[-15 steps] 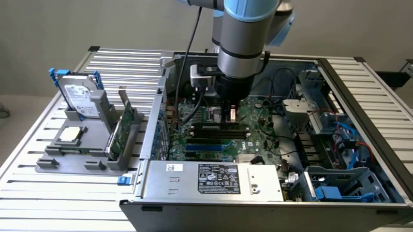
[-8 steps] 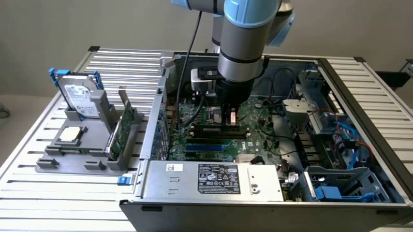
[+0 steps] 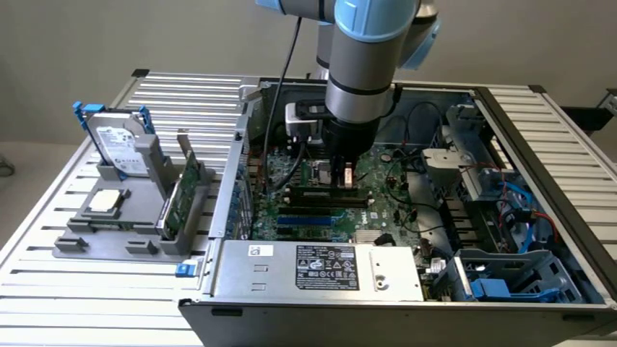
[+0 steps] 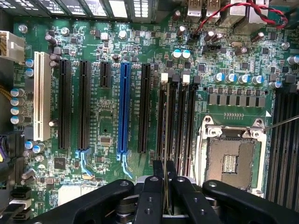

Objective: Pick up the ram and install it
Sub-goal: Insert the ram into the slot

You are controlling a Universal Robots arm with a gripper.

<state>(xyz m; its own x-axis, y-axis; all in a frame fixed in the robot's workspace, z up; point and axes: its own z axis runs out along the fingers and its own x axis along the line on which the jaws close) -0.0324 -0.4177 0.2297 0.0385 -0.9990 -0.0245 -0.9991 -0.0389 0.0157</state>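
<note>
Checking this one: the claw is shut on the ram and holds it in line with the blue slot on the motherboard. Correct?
Not the blue slot. The wrist view shows the claw shut on the ram, held in line with the black slots beside the processor socket; the blue slot stands apart from it.

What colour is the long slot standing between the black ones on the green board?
The slot is bright blue. The wrist view shows it best.

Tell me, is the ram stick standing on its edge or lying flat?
On its edge. The ram shows as one thin line, pinched in the shut hand, over the long black slots.
</note>
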